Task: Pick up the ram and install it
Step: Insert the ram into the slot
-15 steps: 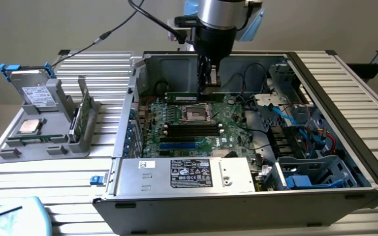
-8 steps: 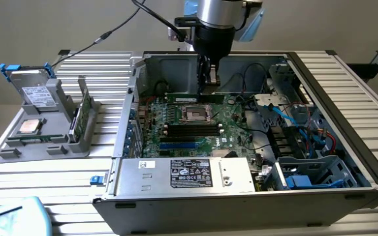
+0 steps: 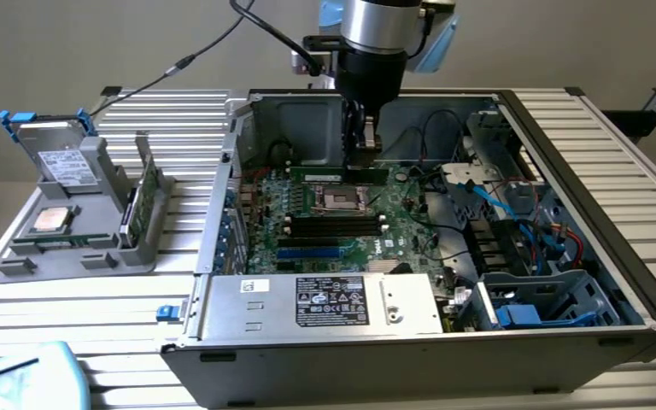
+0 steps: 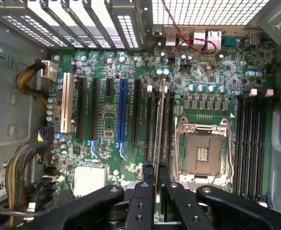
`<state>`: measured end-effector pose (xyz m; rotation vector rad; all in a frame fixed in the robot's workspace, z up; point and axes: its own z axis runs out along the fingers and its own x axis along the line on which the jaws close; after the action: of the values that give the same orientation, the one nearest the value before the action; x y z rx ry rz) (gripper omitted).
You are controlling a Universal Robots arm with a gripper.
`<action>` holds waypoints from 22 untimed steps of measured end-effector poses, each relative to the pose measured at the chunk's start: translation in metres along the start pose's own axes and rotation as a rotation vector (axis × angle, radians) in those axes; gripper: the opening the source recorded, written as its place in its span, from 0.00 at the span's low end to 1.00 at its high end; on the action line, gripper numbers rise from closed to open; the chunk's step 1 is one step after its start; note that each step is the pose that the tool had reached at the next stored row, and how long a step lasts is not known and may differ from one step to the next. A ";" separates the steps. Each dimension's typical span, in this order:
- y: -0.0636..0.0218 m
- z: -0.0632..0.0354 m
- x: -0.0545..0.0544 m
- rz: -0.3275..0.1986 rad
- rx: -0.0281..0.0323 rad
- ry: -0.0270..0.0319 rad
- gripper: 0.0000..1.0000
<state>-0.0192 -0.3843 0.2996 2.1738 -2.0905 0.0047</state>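
Exterior view, upper middle: a silver-and-black arm drops into the open black tower computer case (image 3: 419,367), which lies on the ribbed aluminium counter (image 3: 100,342). The black two-finger end effector (image 3: 362,158) pinches the long, narrow dark-green ram (image 3: 322,175). The wrist view has the same end effector (image 4: 156,168) clamped on the ram (image 4: 162,120), which is seen edge-on, standing on its long edge.

The ram runs along the black memory slots just beside the square silver processor socket (image 4: 202,151). In the exterior view this is the near side of the socket (image 3: 340,201). Seated or just above the slot: cannot tell.

Around it:
- A second bank of black memory slots (image 4: 252,143) lies on the socket's other side.
- A blue expansion slot (image 4: 122,112) lies beyond the ram's bank.
- A pale square heat sink (image 4: 90,179) is near.
- A braided yellow-black cable bundle (image 4: 20,163) runs by the case wall, well apart from the ram.

Exterior view, lower middle: silver power supply box (image 3: 317,303) with a black label. Lower right: blue plastic drive bay (image 3: 528,314).

Exterior view's left: a grey parts holder (image 3: 66,256) on the counter carries a silver processor chip (image 3: 52,220) and a grey drive (image 3: 61,162).
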 end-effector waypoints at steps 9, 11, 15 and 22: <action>-0.0004 0.0136 -0.001 0.001 0.0099 0.0012 0.14; -0.0005 0.0166 -0.002 0.001 0.0111 0.0022 0.14; -0.0008 0.0228 -0.002 0.002 0.0124 0.0057 0.14; -0.0004 0.0339 -0.005 0.002 0.0129 0.0137 0.14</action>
<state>-0.0218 -0.3828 0.2655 2.1724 -2.0914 0.0333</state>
